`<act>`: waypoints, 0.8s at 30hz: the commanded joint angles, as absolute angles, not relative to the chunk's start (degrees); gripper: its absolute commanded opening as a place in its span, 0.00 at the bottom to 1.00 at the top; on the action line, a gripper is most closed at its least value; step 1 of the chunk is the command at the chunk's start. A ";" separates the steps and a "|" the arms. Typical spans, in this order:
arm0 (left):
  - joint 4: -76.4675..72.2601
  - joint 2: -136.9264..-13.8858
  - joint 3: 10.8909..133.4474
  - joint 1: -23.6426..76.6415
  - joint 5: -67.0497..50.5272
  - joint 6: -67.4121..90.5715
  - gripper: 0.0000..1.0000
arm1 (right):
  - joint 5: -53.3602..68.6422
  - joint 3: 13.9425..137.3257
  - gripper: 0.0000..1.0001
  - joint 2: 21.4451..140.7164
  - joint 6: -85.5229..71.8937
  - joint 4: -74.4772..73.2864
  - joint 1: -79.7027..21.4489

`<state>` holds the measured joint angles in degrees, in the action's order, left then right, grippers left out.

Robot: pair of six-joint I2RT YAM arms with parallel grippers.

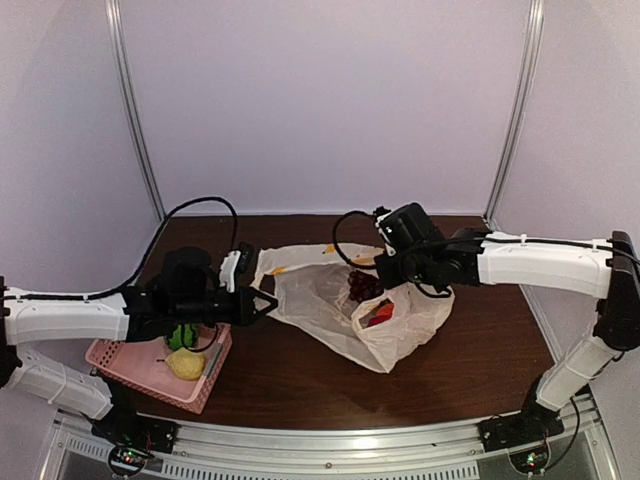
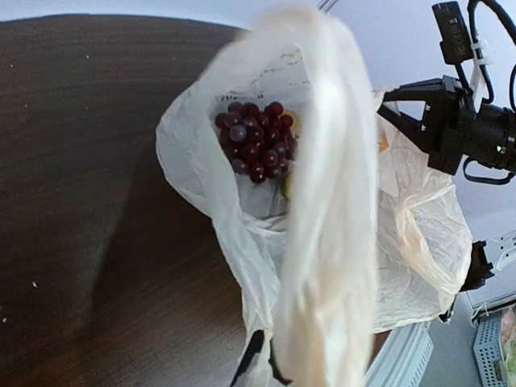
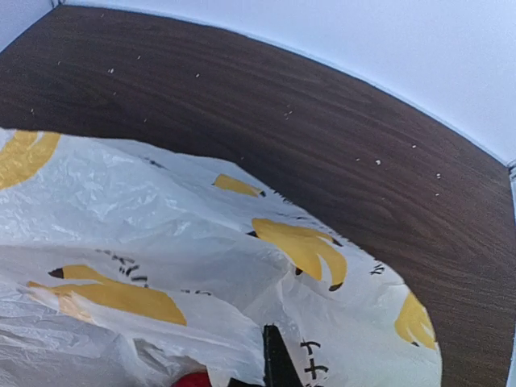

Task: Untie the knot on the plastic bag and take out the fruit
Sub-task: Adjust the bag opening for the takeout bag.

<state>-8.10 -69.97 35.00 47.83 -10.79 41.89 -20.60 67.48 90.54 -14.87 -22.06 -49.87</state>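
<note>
A robotics lab test booth: plain pale lilac partition walls joined by slim aluminium upright posts at ten and two o'clock enclose a dark brown wood-grain table, with a ribbed aluminium mounting rail at six o'clock carrying two cabled white robot arms.

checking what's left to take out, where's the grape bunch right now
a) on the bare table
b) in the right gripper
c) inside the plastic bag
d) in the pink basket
C: the grape bunch lies inside the open plastic bag, also seen through its mouth in the left wrist view, while the pink basket holds a green striped ball and a yellow pear.
</note>
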 commanded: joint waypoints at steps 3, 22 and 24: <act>-2.74 -62.61 36.51 47.90 -4.12 38.21 0.00 | -26.91 67.32 0.00 82.20 -14.04 -27.14 -44.07; -8.71 -66.97 40.49 54.40 -10.83 33.55 0.00 | -2.17 65.48 0.75 66.78 -9.24 -25.12 -46.65; -9.64 -67.29 40.52 54.87 -11.20 33.60 0.00 | -0.19 65.25 0.74 65.59 -9.10 -24.54 -49.72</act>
<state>-5.78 -66.41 38.87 53.91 -9.67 35.22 -8.56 65.45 67.77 -10.55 -25.32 -44.80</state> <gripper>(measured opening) 0.005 0.749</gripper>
